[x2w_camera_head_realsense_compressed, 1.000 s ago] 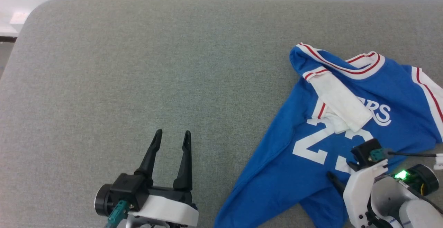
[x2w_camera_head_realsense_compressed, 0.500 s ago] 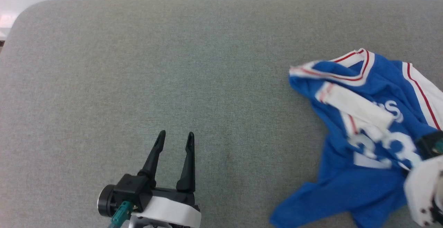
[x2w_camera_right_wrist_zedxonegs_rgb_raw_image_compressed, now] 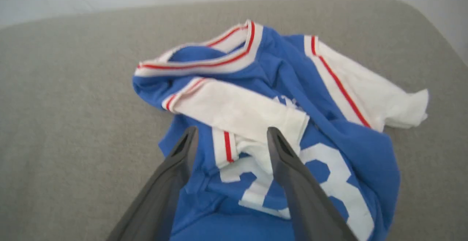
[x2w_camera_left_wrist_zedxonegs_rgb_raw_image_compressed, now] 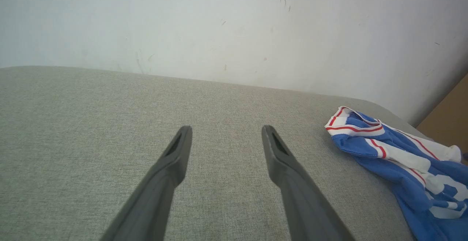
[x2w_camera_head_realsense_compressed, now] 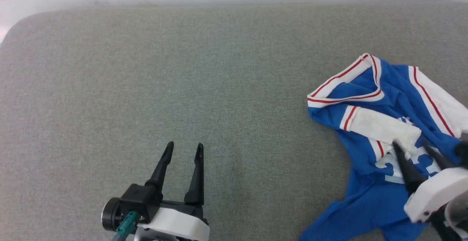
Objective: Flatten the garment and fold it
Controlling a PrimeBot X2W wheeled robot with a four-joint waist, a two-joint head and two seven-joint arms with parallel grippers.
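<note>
Where the shirt lay: the blue jersey T-shirt (x2w_camera_head_realsense_compressed: 360, 146) sat bunched up on the right side of the grey cloth top (x2w_camera_head_realsense_compressed: 182, 69), not flat and not folded.
How it looked: one white sleeve (x2w_camera_right_wrist_zedxonegs_rgb_raw_image_compressed: 237, 109) lay across the chest and hid part of the white number. The striped collar (x2w_camera_right_wrist_zedxonegs_rgb_raw_image_compressed: 204, 60) faced the far side.
Right gripper (x2w_camera_head_realsense_compressed: 409, 146): it was over the shirt's number with its two dark fingers apart. The end of the sleeve showed between the tips.
Left gripper (x2w_camera_head_realsense_compressed: 184, 145): it was over bare grey cloth, well apart from the shirt. Its fingers were apart and held nothing.
Wall (x2w_camera_left_wrist_zedxonegs_rgb_raw_image_compressed: 219, 21): it was pale and stood behind the far edge.
</note>
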